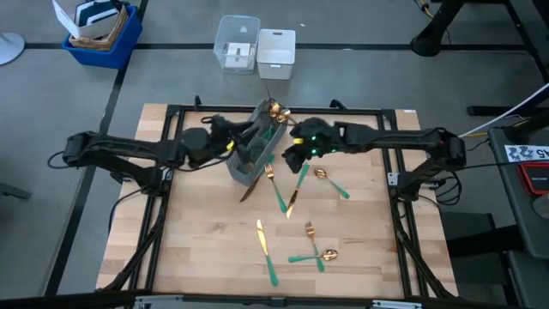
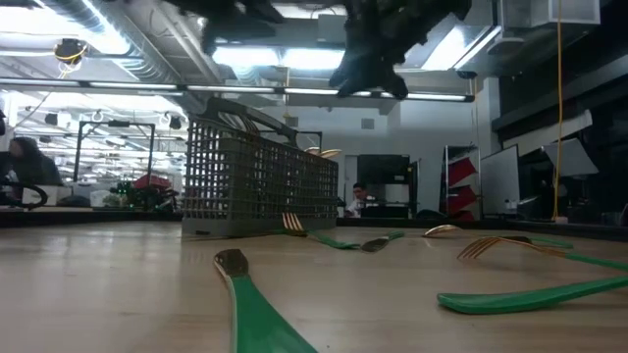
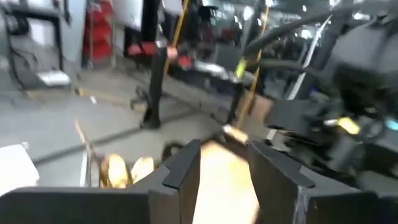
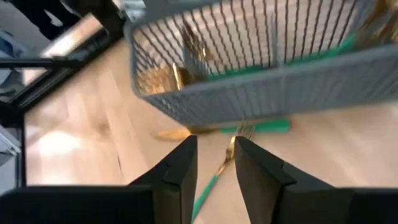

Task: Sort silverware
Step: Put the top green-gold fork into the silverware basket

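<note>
Several gold-headed, teal-handled silverware (image 1: 281, 196) pieces lie scattered on table (image 1: 197, 249).

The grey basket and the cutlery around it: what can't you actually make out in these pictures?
- Contents of the grey mesh caddy: in the high view the arms overlap it; only a few gold heads show.
- Left wrist view: motion blur; nothing beyond the left gripper reads clearly.
- Low view: both grippers are cut off by the top edge.
- Right gripper: the right wrist view shows a gap between its fingers, empty.
- Fork or spoon: that much is clear from above.
</note>
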